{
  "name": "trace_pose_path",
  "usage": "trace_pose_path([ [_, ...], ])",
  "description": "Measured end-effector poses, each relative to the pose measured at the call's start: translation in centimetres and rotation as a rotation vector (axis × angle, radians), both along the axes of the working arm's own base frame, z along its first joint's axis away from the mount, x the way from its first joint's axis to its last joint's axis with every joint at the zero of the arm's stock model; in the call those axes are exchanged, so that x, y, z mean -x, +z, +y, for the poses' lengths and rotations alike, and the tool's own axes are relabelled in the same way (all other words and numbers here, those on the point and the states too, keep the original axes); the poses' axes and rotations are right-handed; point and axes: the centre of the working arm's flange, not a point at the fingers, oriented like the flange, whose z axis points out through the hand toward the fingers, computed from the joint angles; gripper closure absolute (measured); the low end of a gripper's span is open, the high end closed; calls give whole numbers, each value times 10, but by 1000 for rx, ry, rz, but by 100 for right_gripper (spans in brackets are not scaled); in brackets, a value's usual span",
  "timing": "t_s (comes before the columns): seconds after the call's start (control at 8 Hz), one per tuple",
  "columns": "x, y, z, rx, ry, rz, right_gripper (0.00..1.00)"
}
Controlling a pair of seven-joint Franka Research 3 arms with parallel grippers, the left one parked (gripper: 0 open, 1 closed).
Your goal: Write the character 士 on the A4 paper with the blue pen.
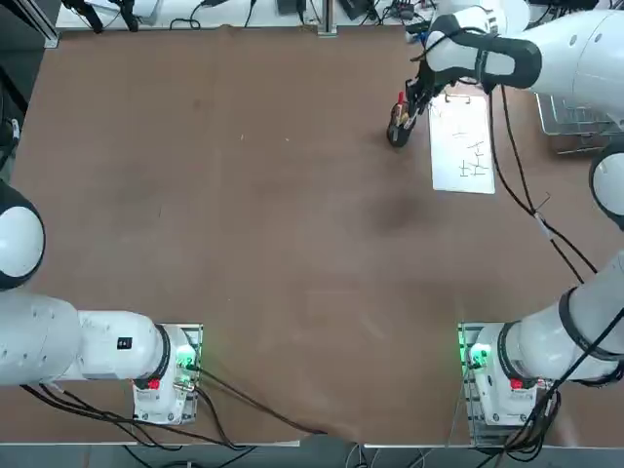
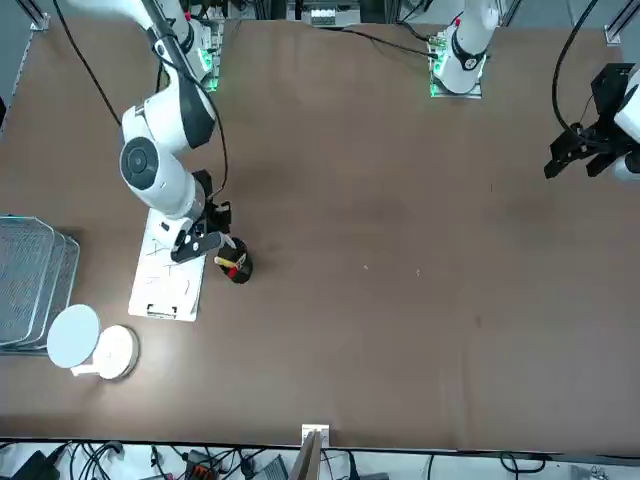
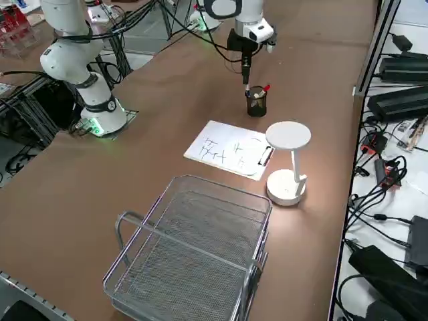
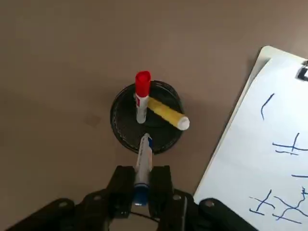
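The slim blue-and-white pen (image 4: 142, 163) hangs tip-down in the right gripper (image 4: 142, 192), whose two black fingers are clamped tight on its upper barrel. Its tip is poised over the near rim of the round black pen holder (image 4: 147, 118), so the pen is either being returned to the cup or has only just cleared it; which one cannot be told. In the side view the pen (image 3: 245, 72) hangs just above the holder (image 3: 257, 103).

Inside the cup a red-capped pen (image 4: 142, 96) leans against the rim and a yellow pen (image 4: 166, 113) leans across the opening. The free space lies on the side nearest the gripper, and that gap is the target if the pen goes in.

The white A4 paper on its clipboard (image 1: 461, 143) lies just beside the holder, the metal clip (image 4: 303, 72) at its far short edge. Several thin blue strokes already mark the sheet (image 3: 231, 148), some cross-shaped, though whether a clean 士 stands among them is hard to say.

To do this step well, I judge the pen should stay vertical and descend straight into the open gap — any tilt risks knocking the red pen or catching the rim and tipping the light cup. The grip should loosen only once the tip is well inside.

A white round-headed desk lamp (image 3: 287, 160) and a wire mesh basket (image 3: 194, 247) sit beyond the paper, well clear of the work.
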Motion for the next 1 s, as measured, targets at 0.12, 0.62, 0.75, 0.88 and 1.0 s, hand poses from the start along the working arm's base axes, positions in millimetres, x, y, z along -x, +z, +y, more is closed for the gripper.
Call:
trace_pose_path([
  [0.12,-1,-4,0,-2,-1,3,80],
  [0.62,-9,-14,2,-16,6,-54,80],
  [0.75,-11,-15,3,-14,12,-71,80],
  [0.88,-13,-17,3,-15,14,-81,80],
  [1.0,-14,-21,3,-16,15,-85,80],
])
